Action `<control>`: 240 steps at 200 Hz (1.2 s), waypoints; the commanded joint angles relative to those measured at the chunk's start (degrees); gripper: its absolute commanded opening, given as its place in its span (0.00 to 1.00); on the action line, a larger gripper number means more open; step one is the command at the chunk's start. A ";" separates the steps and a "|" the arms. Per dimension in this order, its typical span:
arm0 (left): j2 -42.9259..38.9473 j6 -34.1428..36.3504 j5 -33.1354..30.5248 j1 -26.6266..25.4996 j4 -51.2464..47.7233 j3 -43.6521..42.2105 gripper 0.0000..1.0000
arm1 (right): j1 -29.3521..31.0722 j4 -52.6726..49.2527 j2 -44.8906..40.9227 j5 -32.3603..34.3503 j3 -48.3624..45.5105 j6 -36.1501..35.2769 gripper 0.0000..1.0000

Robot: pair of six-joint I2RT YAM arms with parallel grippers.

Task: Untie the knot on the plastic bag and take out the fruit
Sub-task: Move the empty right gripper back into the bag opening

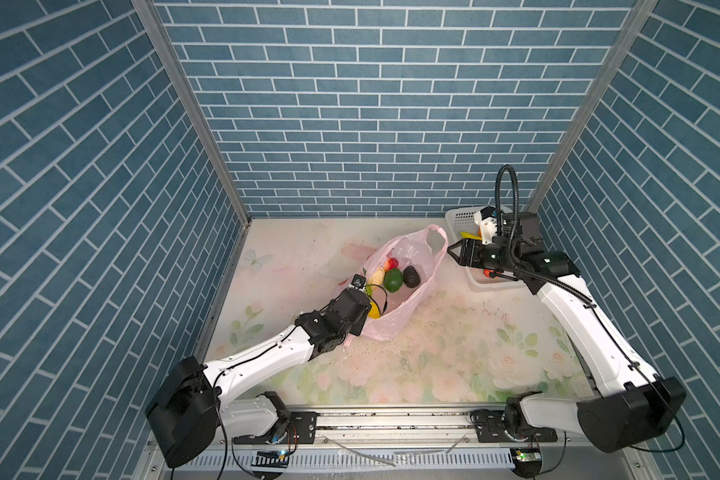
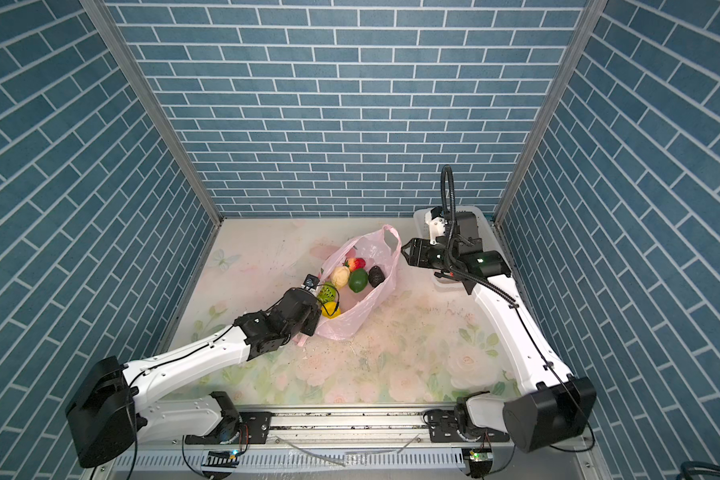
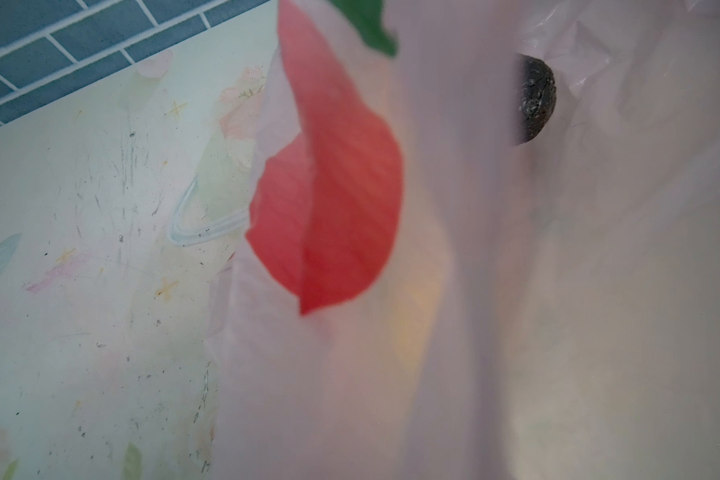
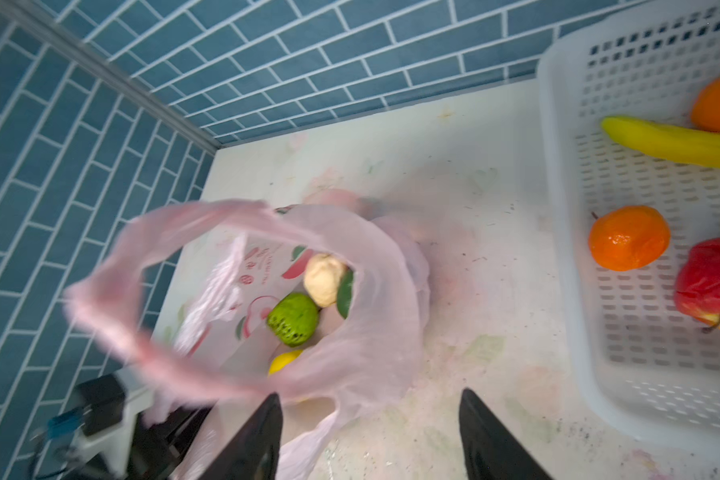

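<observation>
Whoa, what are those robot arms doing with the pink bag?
They are emptying fruit out of the plastic bag, which lies on the table with its mouth wide open. The left tool is shut at the bag's near edge; whether it pinches the film is hidden. The right tool hangs open and empty between the bag and the white basket. An orange, an apple and a banana lie in the basket; several fruit are in the bag.

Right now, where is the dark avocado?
In both top views the avocado lies inside the open pink bag near the table's middle, just right of the shiny green fruit.
</observation>
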 commanded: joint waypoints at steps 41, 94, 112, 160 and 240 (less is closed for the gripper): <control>-0.84 0.18 -1.95 -0.57 -3.02 2.76 0.00 | 12.32 -1.80 -1.72 -0.64 4.48 4.23 0.65; -1.96 -0.58 -2.62 -2.16 -4.58 2.58 0.00 | 18.25 6.44 12.03 -4.94 7.36 -1.64 0.65; -2.09 -1.48 -3.66 -2.43 -5.28 2.61 0.00 | 18.98 7.28 16.14 -5.89 7.11 -5.33 0.64; -3.86 -3.23 -4.68 -2.43 -6.89 1.80 0.00 | 20.97 7.95 20.19 -7.60 -1.90 -14.25 0.63; -8.64 -7.85 -3.51 -3.20 -15.37 -1.79 0.00 | 29.37 21.61 17.78 -10.02 -26.33 -7.62 0.61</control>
